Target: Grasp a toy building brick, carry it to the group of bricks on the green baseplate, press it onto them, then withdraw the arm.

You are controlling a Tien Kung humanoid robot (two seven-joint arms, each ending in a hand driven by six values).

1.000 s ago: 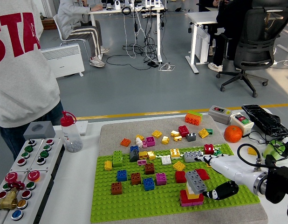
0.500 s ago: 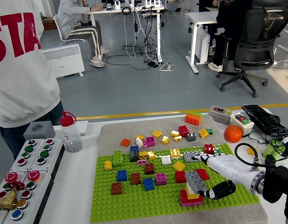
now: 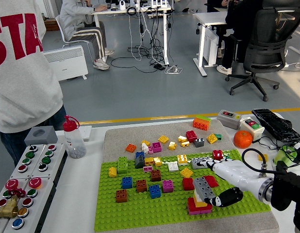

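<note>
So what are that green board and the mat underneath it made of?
The green baseplate looks like hard moulded plastic: a glossy, even colour with regular rows of studs. The mat beneath seems to be grey felt or a similar fabric, dull and slightly fuzzy with soft rounded corners, though foam can't be ruled out.

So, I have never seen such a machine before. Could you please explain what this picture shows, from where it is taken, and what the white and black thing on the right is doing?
The picture comes from a camera high on a humanoid robot, looking forward and down over its table. The white and black thing is the robot's right hand, coming in from the right. Its fingers are open beside a grey brick, which sits on top of a small stack of bricks on the green baseplate. Many loose coloured bricks lie on and behind the baseplate. An orange lies to the right, a clear bottle with a red cap and a panel of buttons to the left. A person in a grey sweatshirt stands at the far left. The robot's left hand is not visible.
</note>
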